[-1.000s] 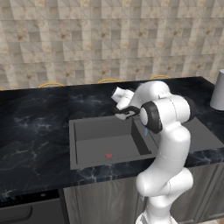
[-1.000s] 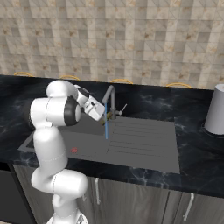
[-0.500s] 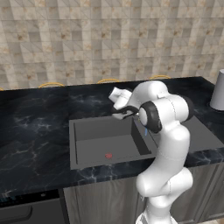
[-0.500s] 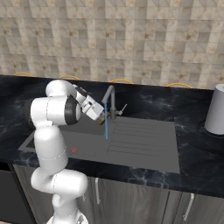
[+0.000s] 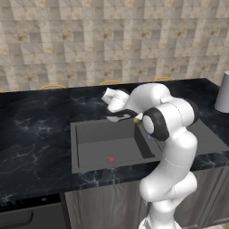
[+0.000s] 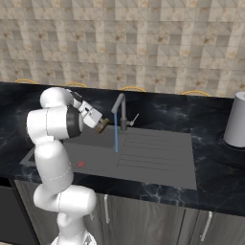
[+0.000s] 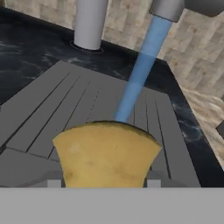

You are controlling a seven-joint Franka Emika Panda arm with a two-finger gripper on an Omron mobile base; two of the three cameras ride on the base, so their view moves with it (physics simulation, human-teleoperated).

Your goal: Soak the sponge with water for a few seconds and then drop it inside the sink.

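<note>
One small yellow blocky sponge (image 7: pixel 107 153) sits pinched between the jaws of the white arm's two-finger gripper (image 6: pixel 101 125), held up over the dark grey rectangular recessed sink (image 6: pixel 158 168) rather than resting in it. From the right base view the gripper hangs just left of the grey curved faucet (image 6: pixel 119 111), with a sliver of yellow showing at its tip. A thin straight light-blue stream of water (image 6: pixel 116 134) falls from the spout down to the sink floor. Seen along the hand, the stream (image 7: pixel 140 70) comes down behind the sponge's top edge and looks to meet it there, though I cannot tell for sure whether the two touch. Beyond the sponge lies the ribbed drainboard section (image 7: pixel 65 100) of the sink, and past that a light grey cylindrical container (image 7: pixel 89 24) stands on the black marbled countertop (image 5: pixel 36 129). From the left base view the gripper (image 5: pixel 134 117) is over the basin's back right part, partly hidden by the arm's own elbow. On the basin floor, well apart from the sponge, is a small red round spot (image 5: pixel 111 159).
</note>
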